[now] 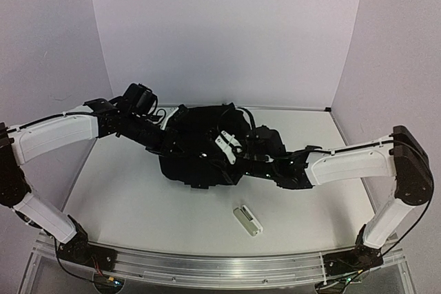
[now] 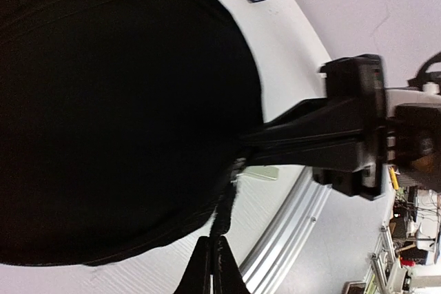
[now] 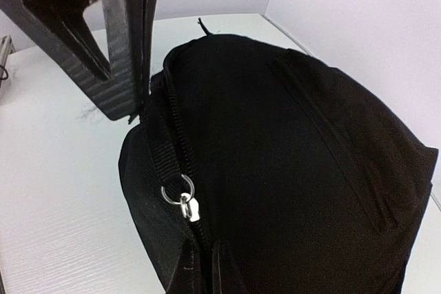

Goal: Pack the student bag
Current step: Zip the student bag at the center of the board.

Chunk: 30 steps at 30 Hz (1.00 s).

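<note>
The right gripper (image 3: 204, 247) is pinching shut on the ribbed zipper seam just under a metal ring pull (image 3: 180, 196), and the left gripper (image 2: 212, 244) is clamping the narrow strip at the end of the zipper on the soft black fabric backpack (image 1: 203, 156), which is lying mid-table (image 1: 138, 194), toward the far edge.
</note>
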Each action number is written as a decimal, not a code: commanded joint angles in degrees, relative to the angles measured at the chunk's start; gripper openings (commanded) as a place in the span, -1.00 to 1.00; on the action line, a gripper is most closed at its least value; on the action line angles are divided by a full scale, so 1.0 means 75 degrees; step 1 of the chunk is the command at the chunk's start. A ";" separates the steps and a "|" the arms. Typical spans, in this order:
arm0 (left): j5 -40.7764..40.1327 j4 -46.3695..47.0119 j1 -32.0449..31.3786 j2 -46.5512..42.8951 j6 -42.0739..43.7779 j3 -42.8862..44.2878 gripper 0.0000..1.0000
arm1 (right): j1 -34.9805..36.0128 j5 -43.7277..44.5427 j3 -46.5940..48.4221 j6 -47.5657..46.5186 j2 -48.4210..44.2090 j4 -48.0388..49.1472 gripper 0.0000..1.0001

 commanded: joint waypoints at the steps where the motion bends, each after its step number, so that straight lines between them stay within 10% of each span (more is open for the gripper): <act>1: -0.1234 -0.0111 0.0739 -0.0641 0.0002 -0.0289 -0.99 | -0.0065 0.1011 -0.0451 0.0298 -0.0803 0.0433 -1.00; 30: -0.1238 -0.0252 0.1738 -0.0942 0.0261 -0.0121 -1.00 | -0.0065 0.2694 -0.1667 0.1297 -0.2182 0.0473 -1.00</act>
